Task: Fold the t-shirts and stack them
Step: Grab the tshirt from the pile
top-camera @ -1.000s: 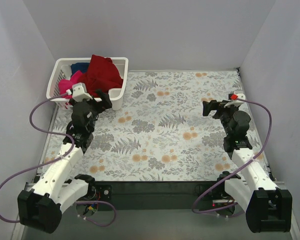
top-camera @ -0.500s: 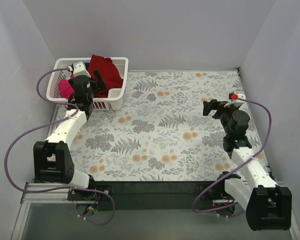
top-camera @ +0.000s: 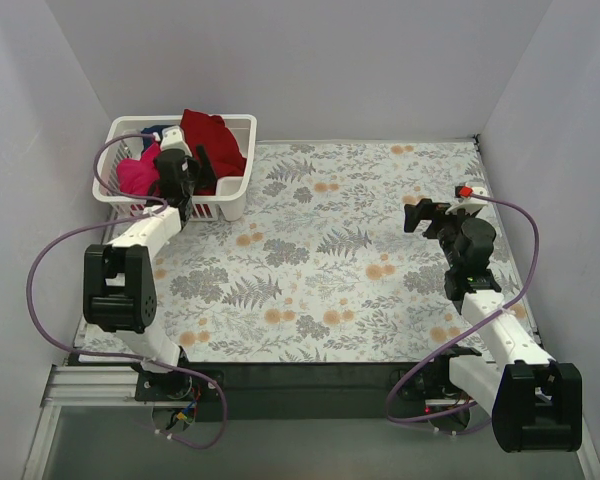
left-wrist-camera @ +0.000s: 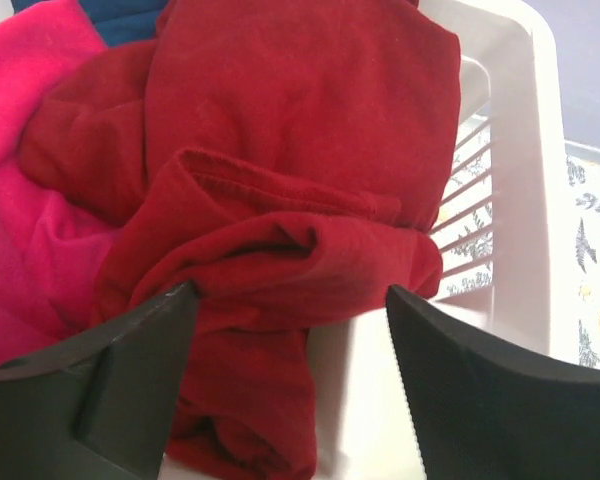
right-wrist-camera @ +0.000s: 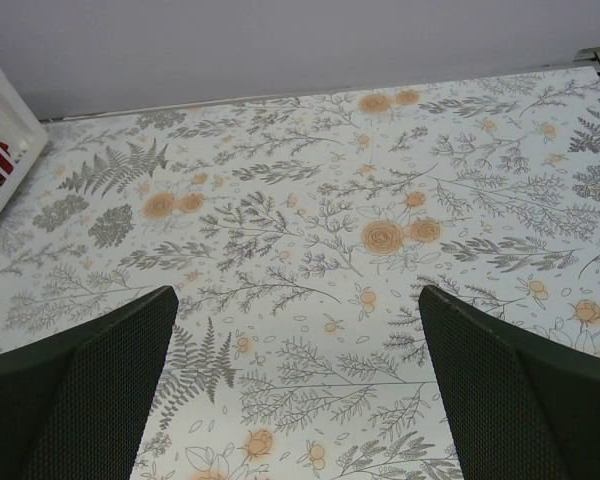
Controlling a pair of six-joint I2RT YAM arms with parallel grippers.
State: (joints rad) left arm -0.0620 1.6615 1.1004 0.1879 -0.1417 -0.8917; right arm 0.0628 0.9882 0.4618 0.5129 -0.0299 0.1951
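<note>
A dark red t-shirt [top-camera: 212, 142] lies crumpled in the white basket [top-camera: 242, 186] at the back left, with a hot pink t-shirt [top-camera: 135, 172] and a bit of a dark blue one [top-camera: 156, 132] beside it. In the left wrist view the dark red cloth [left-wrist-camera: 280, 190] fills the frame, the pink [left-wrist-camera: 25, 230] at left, the blue [left-wrist-camera: 120, 15] on top. My left gripper [top-camera: 195, 165] is open, reaching into the basket, its jaws [left-wrist-camera: 290, 380] astride a red fold. My right gripper [top-camera: 417, 215] is open and empty above the floral mat [right-wrist-camera: 310, 250].
The basket's lattice wall [left-wrist-camera: 500, 200] stands right of the left jaws. The floral mat [top-camera: 350, 250] covers the table between grey walls. The basket's corner [right-wrist-camera: 5, 110] shows at the right wrist view's left edge. Purple cables loop beside both arms.
My left arm has swung down into the basket, over the red shirt. The right arm has barely moved.
</note>
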